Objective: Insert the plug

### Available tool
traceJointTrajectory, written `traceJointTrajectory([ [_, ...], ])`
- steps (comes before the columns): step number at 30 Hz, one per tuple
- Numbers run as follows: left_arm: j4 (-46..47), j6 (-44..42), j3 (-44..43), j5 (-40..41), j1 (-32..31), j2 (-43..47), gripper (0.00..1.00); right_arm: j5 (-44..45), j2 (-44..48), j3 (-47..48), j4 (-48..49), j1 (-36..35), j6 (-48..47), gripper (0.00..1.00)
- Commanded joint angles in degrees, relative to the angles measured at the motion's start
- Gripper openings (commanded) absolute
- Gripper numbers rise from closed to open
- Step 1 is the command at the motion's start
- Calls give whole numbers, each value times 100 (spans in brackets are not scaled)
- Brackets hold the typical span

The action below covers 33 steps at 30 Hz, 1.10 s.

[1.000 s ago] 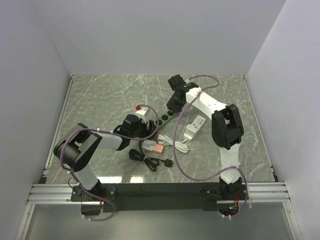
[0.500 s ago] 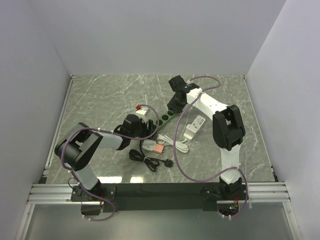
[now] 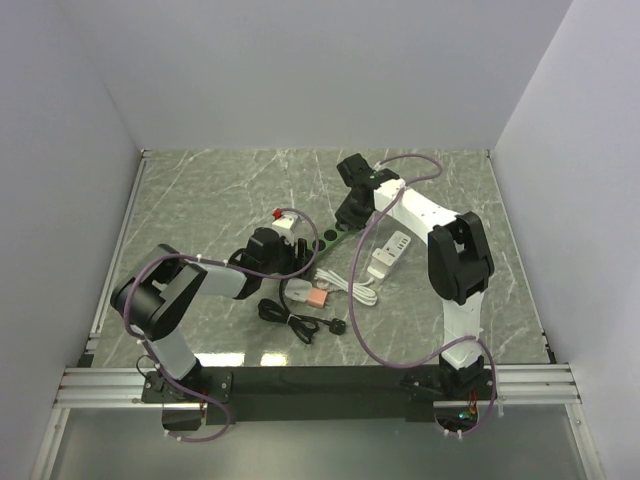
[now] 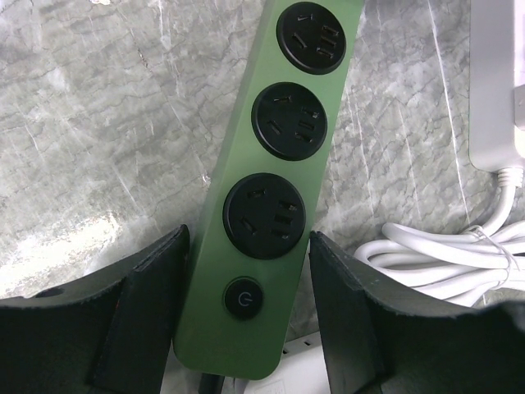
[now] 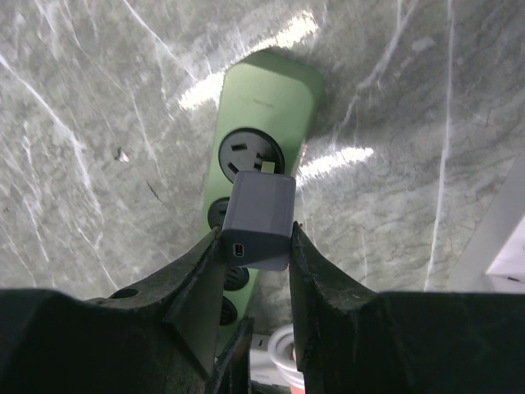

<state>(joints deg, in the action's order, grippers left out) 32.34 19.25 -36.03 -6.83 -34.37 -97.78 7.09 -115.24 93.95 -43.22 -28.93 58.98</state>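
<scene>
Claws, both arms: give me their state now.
Left claw: straddles green power strip; grip cannot be told.
Right claw: closed on grey plug.

Cable coil (image 4: 439, 250) beside power strip (image 4: 267, 176)

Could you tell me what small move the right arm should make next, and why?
Probably lower the grey plug straight down: the right gripper holds it over the end socket of the green power strip, prongs apparently not yet seated.
</scene>
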Motion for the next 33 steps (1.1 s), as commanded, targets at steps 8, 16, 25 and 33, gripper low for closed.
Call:
traceJointTrajectory([
  [8, -219, 97, -71, -266, -52, -154, 65, 11, 248, -70, 77, -78, 70, 0],
  [16, -228, 88, -88, -275, -52, -198, 64, 134, 213, 167, 33, -87, 26, 0],
  [25, -254, 79, -106, -292, -52, -233, 63, 126, 169, 246, 24, -78, 17, 0],
  [33, -254, 71, -106, -301, -52, -251, 63, 205, 133, 150, 68, -78, 35, 0],
])
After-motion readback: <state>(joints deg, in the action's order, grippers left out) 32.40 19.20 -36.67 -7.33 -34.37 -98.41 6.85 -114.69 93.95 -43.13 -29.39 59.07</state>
